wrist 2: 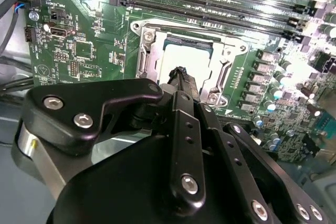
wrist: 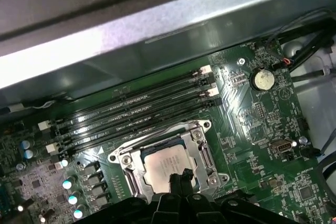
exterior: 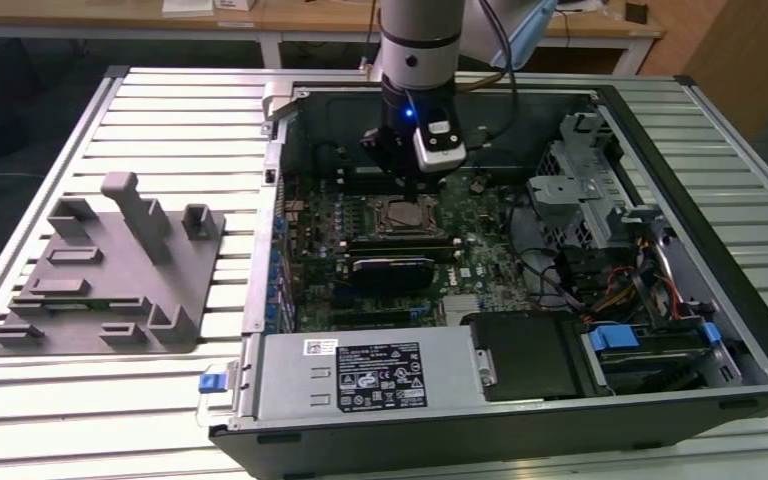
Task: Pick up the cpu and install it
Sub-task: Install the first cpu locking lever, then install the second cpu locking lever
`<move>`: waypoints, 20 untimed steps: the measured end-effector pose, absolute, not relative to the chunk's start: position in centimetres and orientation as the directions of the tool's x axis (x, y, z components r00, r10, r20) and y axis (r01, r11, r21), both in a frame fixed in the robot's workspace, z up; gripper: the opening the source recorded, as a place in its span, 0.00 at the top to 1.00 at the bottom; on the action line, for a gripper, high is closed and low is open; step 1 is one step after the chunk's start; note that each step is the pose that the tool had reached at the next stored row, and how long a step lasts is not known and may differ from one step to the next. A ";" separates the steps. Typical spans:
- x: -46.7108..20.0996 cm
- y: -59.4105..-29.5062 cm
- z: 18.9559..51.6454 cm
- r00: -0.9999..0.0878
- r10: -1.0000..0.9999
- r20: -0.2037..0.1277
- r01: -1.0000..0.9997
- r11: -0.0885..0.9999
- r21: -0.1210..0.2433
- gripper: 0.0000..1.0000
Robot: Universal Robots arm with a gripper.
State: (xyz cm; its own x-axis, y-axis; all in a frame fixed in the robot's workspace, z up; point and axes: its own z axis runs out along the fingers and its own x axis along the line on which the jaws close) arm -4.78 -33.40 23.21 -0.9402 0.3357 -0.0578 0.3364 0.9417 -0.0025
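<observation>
Exterior view, left to right: grey fixture (exterior: 107,272) with upright posts on the slatted metal worktop (exterior: 37,160); open computer case (exterior: 744,300) with green board (exterior: 478,260); arm reaches down into the case, pincer (exterior: 415,188) just above the socket frame (exterior: 402,217).

The cpu (wrist: 164,164) sits inside the socket frame (wrist: 167,161), flat, silvery top up, dark blue-green rim visible in both wrist views (wrist 2: 185,56). It appears seated, square to the frame.

Pincer (wrist: 179,177) fingertips are drawn together to a narrow point, closed with nothing between them, directly over the cpu's near edge; touching or a hair above, cannot tell.

Judgement: the chip is placed, and seating is the step in hand. To do it well: keep any push vertical and light, centred, no sideways drag; pins beneath bend easily. Check all four edges lie level in the frame.

Materials: cpu lid brushed metal, smooth, slippery; frame stamped steel with screws at corners; long black memory slots (wrist: 136,106) glossy plastic; board matte green, studded with small cylindrical capacitors (wrist: 67,184); pincer matte black, rounded links
</observation>
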 end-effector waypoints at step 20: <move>-4.8 -33.5 24.1 -0.943 0.328 -0.058 0.329 0.944 -0.002 0.89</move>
